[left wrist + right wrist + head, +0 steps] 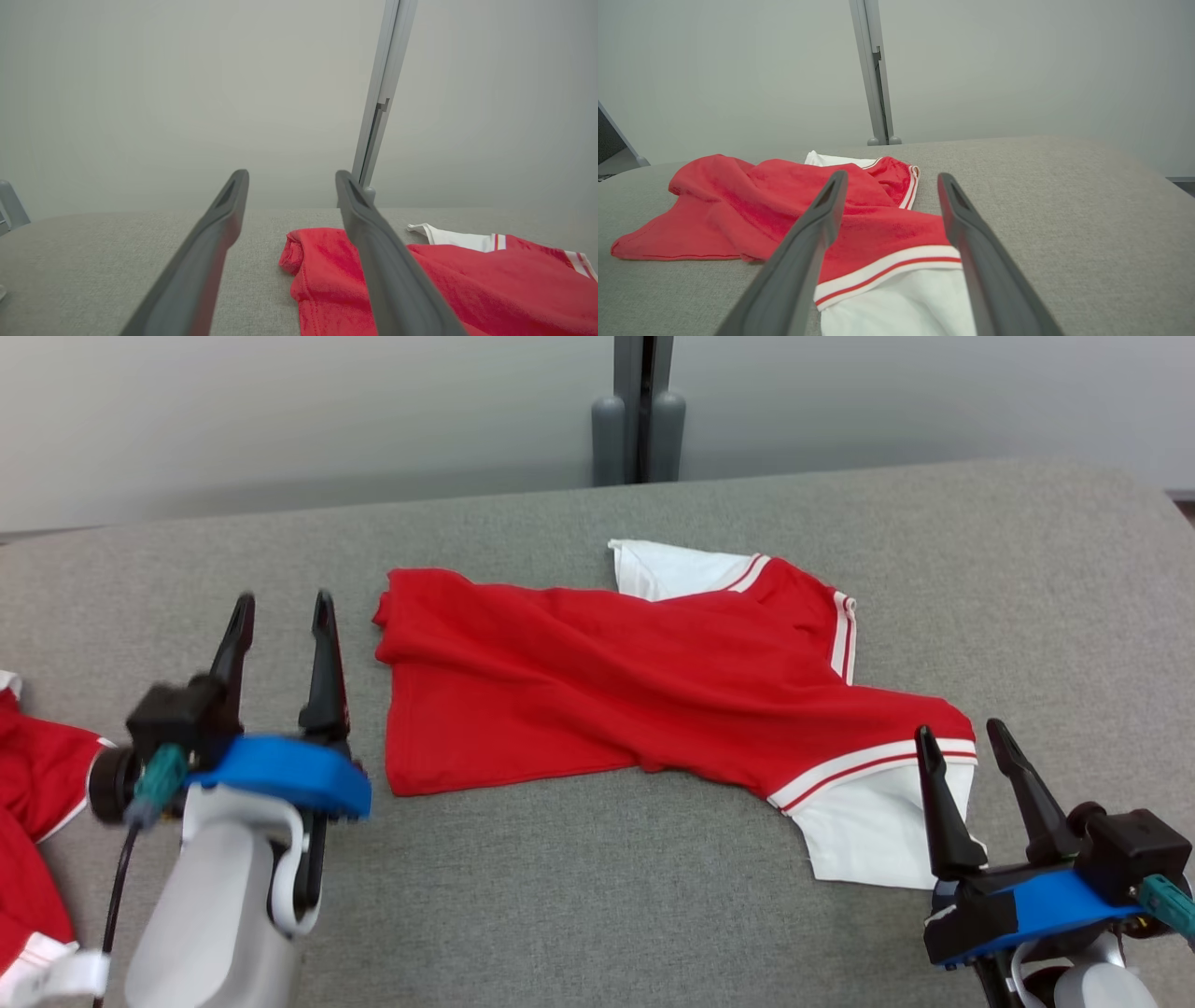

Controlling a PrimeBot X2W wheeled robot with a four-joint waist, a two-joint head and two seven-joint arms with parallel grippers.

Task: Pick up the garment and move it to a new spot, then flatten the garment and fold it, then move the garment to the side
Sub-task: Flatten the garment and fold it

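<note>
Shirt point(597, 681) rumpled on table point(560, 915). Your left gripper point(285, 600): fingers spread, empty, beside shirt. Your right gripper point(961, 730): spread, empty, at white sleeve point(864, 835).

No text legible anywhere, red and white garment point(607, 691) free of lettering, grey table point(560, 915) unmarked, no labels or numbers

Grey fabric-covered table point(597, 933), pale grey wall point(280, 411) behind — evenly lit, slim grey post point(644, 392) at far edge
</note>
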